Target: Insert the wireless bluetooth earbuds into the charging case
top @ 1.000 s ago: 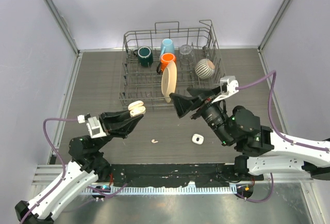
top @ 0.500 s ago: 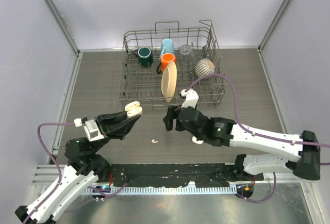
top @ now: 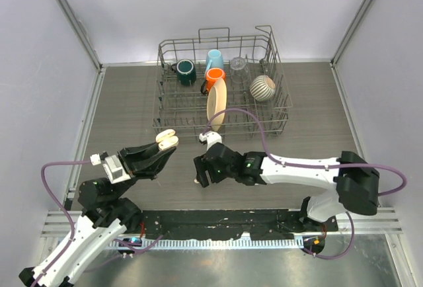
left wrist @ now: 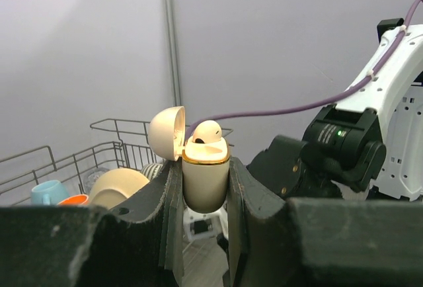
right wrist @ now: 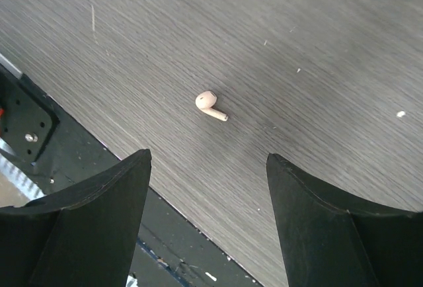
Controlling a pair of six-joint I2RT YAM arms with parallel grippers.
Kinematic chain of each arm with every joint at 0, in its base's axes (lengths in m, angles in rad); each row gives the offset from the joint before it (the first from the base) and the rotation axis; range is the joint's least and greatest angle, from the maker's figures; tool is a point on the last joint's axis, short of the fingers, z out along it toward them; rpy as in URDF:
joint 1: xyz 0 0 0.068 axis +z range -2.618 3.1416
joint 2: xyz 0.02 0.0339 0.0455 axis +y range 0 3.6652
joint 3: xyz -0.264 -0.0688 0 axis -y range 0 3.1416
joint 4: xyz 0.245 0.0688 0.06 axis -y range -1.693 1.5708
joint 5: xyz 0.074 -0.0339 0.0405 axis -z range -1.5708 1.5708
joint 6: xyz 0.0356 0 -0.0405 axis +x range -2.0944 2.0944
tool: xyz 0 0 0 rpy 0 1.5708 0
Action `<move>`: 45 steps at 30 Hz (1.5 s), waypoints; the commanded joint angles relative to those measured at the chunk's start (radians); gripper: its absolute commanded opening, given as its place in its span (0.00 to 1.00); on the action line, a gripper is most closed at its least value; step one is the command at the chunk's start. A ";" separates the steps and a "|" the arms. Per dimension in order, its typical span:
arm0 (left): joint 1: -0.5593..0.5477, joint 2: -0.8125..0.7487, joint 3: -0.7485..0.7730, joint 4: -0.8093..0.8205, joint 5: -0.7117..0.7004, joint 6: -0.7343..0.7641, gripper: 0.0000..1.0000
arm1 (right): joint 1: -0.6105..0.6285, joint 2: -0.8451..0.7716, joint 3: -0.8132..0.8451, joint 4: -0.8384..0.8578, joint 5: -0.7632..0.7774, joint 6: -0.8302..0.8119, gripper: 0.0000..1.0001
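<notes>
Where the dark grey wood-grain tabletop (top: 132,102) meets pale lilac walls (top: 198,9), a grey wire dish rack (top: 215,40) stands at the far side. Near the front edge one small cream plastic earbud (right wrist: 211,105) lies loose on the surface beneath the right gripper (right wrist: 208,160), whose jaws stand spread. The left gripper (top: 165,147), raised, pinches a cream rounded charging case (left wrist: 205,181), lid open, a second earbud (left wrist: 207,131) seated inside.

The table (right wrist: 317,49) was matt, dark wood grain. The earbud (right wrist: 211,105) was smooth cream plastic. The case (left wrist: 205,181) looked glossy cream with a gold rim. The far rack (top: 172,105) was grey wire.
</notes>
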 commanded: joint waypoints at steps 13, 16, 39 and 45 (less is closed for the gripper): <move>0.006 -0.021 0.041 -0.036 -0.027 0.034 0.00 | 0.038 0.284 0.149 0.080 -0.036 -0.147 0.76; 0.006 -0.026 0.041 -0.045 -0.032 0.039 0.00 | 0.039 0.320 0.169 0.082 -0.022 -0.160 0.76; 0.006 -0.054 0.039 -0.076 -0.046 0.050 0.00 | 0.039 0.412 0.200 0.045 0.075 -0.108 0.37; 0.006 -0.058 0.039 -0.082 -0.052 0.051 0.00 | 0.039 0.368 0.152 -0.027 0.202 0.015 0.12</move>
